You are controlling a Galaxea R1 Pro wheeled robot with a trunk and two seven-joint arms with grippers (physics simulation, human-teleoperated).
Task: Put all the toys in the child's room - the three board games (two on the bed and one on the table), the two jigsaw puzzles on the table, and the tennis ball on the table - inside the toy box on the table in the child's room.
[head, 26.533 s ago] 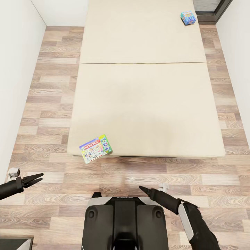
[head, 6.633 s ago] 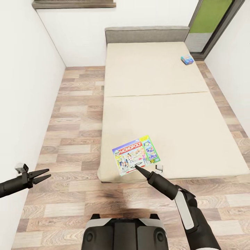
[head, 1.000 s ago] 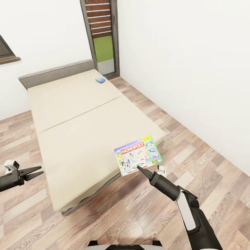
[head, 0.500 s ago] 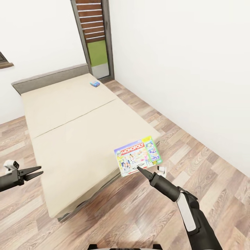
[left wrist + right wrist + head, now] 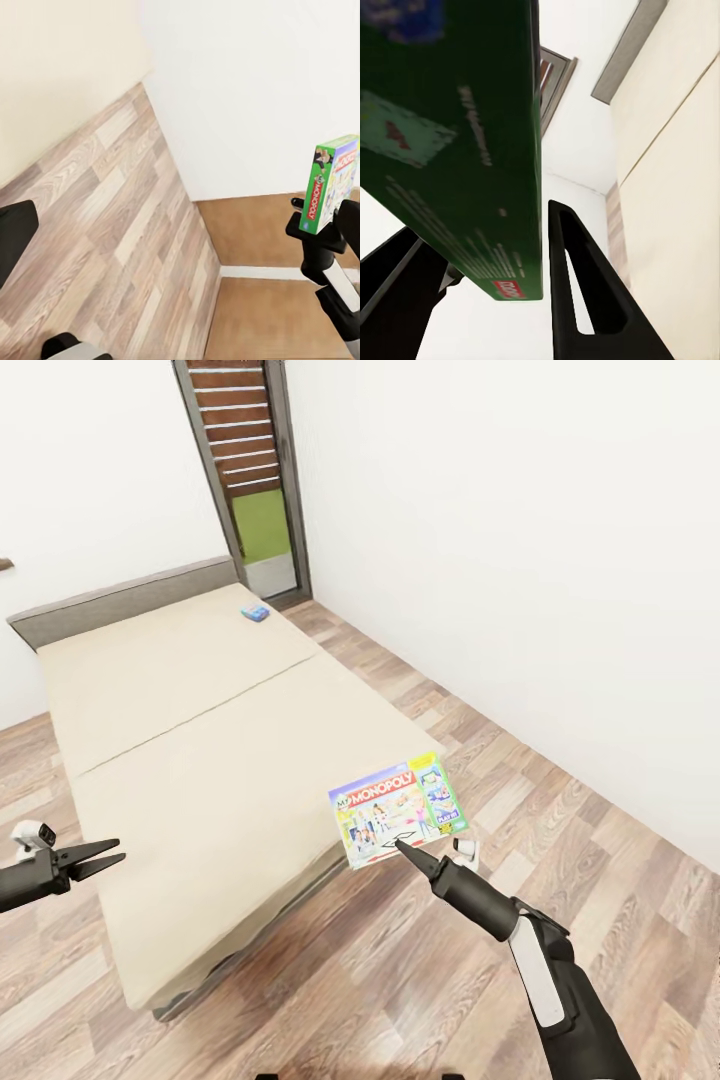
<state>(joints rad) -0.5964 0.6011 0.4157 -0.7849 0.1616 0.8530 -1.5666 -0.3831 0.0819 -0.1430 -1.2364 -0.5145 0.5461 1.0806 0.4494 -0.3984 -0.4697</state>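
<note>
My right gripper (image 5: 402, 846) is shut on the lower edge of a red, white and green Monopoly board game (image 5: 398, 809), held up in the air past the bed's near corner. The right wrist view has the box's dark green underside (image 5: 457, 150) pinched between the black fingers (image 5: 579, 300). From the left wrist the same box (image 5: 331, 183) appears edge-on in the right gripper (image 5: 313, 227). A second, blue board game (image 5: 254, 613) lies on the far part of the cream bed (image 5: 190, 740). My left gripper (image 5: 98, 857) hangs open and empty at the left, over the floor.
A white wall (image 5: 520, 560) runs along the right, with a strip of wood-plank floor (image 5: 520, 800) between it and the bed. A dark-framed slatted door (image 5: 245, 470) stands at the far end, beside the bed's grey headboard (image 5: 120, 598).
The whole view has swung to the right, so the bed and the door have slid left in the picture. Both arms keep their pose and the Monopoly box stays in the right gripper.
</note>
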